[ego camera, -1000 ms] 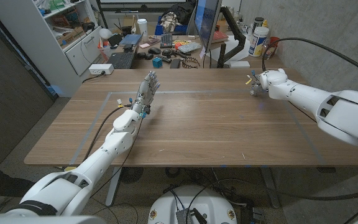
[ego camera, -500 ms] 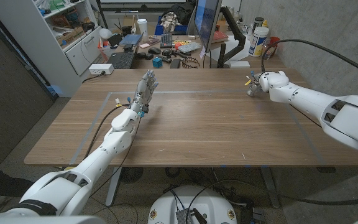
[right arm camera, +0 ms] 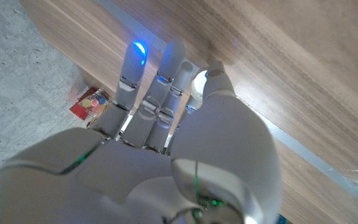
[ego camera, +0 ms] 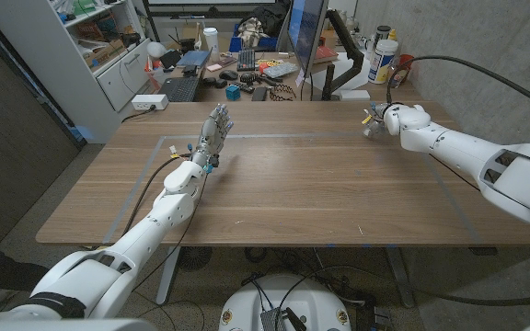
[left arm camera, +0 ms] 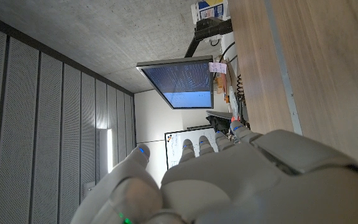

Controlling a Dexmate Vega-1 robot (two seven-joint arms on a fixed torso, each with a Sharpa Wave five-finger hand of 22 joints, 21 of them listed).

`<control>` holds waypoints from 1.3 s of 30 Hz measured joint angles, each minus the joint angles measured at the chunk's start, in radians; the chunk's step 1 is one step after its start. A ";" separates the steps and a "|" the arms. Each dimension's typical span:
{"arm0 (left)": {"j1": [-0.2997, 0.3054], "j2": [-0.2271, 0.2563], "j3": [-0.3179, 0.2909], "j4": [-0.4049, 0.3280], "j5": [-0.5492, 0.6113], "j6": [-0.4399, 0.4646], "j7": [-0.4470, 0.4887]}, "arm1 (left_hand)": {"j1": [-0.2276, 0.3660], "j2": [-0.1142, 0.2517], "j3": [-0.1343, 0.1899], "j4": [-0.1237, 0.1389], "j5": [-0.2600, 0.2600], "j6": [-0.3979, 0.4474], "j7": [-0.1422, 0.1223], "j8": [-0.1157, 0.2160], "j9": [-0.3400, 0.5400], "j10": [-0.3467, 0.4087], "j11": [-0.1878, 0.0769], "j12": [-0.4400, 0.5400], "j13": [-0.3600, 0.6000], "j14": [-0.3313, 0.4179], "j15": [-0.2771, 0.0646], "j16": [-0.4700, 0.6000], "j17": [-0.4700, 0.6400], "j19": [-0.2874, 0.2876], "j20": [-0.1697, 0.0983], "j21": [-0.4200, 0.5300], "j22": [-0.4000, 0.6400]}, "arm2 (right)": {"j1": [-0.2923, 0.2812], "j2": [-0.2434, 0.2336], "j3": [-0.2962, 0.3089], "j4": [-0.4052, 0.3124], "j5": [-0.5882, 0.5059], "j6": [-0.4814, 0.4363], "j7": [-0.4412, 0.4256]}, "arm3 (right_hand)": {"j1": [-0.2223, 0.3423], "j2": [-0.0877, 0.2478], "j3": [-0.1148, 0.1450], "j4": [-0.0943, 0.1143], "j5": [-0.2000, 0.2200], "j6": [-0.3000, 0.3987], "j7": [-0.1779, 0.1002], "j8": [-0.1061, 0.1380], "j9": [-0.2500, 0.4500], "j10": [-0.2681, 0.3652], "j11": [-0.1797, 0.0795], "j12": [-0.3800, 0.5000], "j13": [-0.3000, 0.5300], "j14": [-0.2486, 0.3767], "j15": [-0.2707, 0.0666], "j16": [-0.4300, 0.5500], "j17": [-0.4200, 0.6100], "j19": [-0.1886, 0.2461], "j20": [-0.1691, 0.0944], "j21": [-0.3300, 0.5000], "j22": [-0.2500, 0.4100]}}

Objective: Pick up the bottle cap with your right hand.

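At about two o'clock on the wooden tabletop (ego camera: 320,175), near its far right corner, the right robot hand (ego camera: 375,122) reaches down with its fingers (right arm camera: 166,74) stretched toward the surface. In the right wrist view a small white bottle cap (right arm camera: 199,84) sits pinched between the thumb and the fingers, so this hand grasps it. At about ten o'clock the left robot hand (ego camera: 214,133) stands upright, fingers extended and apart, released and holding nothing.
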 measured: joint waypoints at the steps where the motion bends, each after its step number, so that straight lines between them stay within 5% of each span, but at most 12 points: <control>1: -0.001 0.000 -0.001 0.002 -0.001 -0.001 -0.002 | 0.000 0.000 0.000 0.000 0.000 0.000 0.000 0.000 0.000 0.000 0.000 0.000 0.000 0.000 0.000 0.000 0.000 0.000 0.000 0.000 0.000 | -0.001 -0.003 0.004 -0.008 -0.001 -0.001 0.000 | -0.003 0.005 -0.001 -0.001 0.000 0.000 0.000 0.000 0.000 0.000 0.000 0.000 -0.001 0.000 0.000 -0.005 0.000 0.000 0.000 0.000 0.000; 39: -0.002 0.015 -0.016 -0.009 -0.017 -0.011 -0.034 | -0.005 -0.004 -0.008 0.000 0.003 0.000 0.000 0.000 0.000 0.000 0.000 0.000 0.000 0.000 0.000 0.000 0.000 0.000 0.000 0.000 0.005 | -0.060 -0.086 0.119 -0.237 -0.045 -0.104 0.013 | 0.010 0.019 -0.005 0.009 -0.024 0.000 0.000 0.001 0.000 -0.004 0.007 0.015 -0.006 0.014 -0.007 -0.063 0.030 -0.004 -0.004 -0.006 -0.005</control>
